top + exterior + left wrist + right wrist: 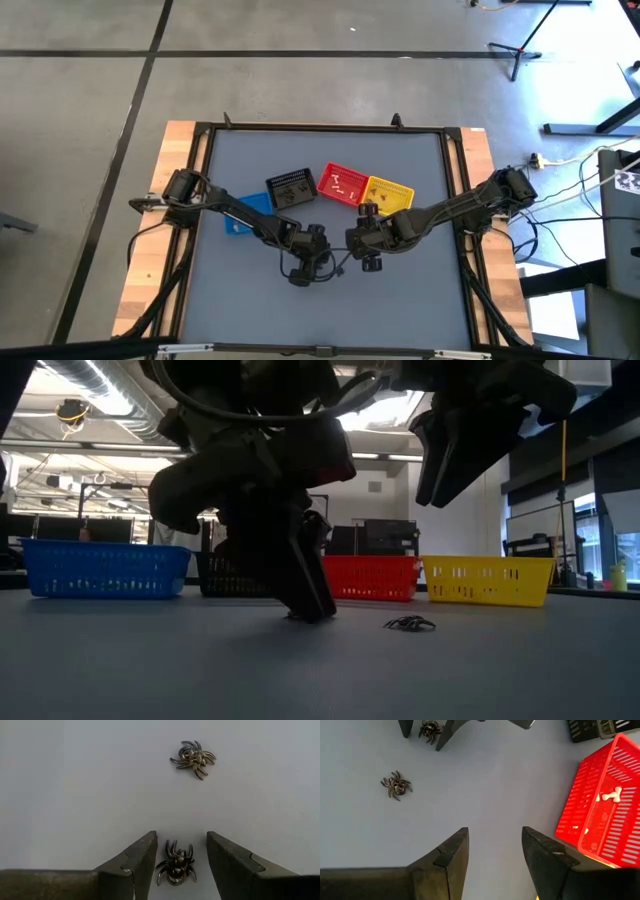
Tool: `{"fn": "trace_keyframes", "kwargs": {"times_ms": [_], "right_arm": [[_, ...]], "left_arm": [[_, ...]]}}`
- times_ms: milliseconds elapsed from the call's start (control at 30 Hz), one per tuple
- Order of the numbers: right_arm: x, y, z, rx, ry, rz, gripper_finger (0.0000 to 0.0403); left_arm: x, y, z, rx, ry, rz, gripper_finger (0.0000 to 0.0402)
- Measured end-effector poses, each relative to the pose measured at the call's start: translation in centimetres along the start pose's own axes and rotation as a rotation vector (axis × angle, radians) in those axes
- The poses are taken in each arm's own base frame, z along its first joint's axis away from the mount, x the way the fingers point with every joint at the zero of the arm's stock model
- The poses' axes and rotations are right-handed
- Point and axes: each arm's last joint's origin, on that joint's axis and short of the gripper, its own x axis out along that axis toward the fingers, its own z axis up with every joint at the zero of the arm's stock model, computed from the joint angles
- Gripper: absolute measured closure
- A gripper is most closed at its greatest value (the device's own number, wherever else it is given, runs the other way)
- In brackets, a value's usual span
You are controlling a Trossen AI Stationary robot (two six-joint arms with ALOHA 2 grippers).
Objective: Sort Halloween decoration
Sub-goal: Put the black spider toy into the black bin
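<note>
Two small dark metallic spider trinkets lie on the grey table. One spider point(175, 867) lies between the open fingers of my left gripper point(180, 862), which points down at the table's middle point(300, 272); there is a gap on each side and the fingers do not touch it. The other spider point(192, 756) lies loose a little beyond; it also shows in the right wrist view point(396, 785) and the low view point(410, 624). My right gripper point(492, 855) is open and empty, raised above the table point(470, 440) beside the left one. A white bone-shaped trinket point(611, 796) lies in the red basket point(600, 815).
Four small baskets stand in a row behind the grippers: blue point(245, 212), black point(292, 188), red point(342, 183) and yellow point(388, 193). The red one holds small pale trinkets, the yellow one small dark ones. Bare grey table lies toward the near edge point(320, 320).
</note>
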Motion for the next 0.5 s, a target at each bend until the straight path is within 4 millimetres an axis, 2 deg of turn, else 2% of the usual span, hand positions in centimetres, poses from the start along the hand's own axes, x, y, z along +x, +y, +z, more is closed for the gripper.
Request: {"fn": "trace_keyframes", "kwargs": {"times_ms": [200, 500], "right_arm": [[0.0, 0.01, 0.03, 0.001, -0.003, 0.001, 0.0221], [0.0, 0.01, 0.04, 0.001, -0.004, 0.001, 0.0221]], "left_arm": [[-0.19, 0.11, -0.11, -0.003, 0.017, 0.011, 0.0248], [-0.26, 0.17, -0.31, -0.004, 0.04, 0.02, 0.0313]]}}
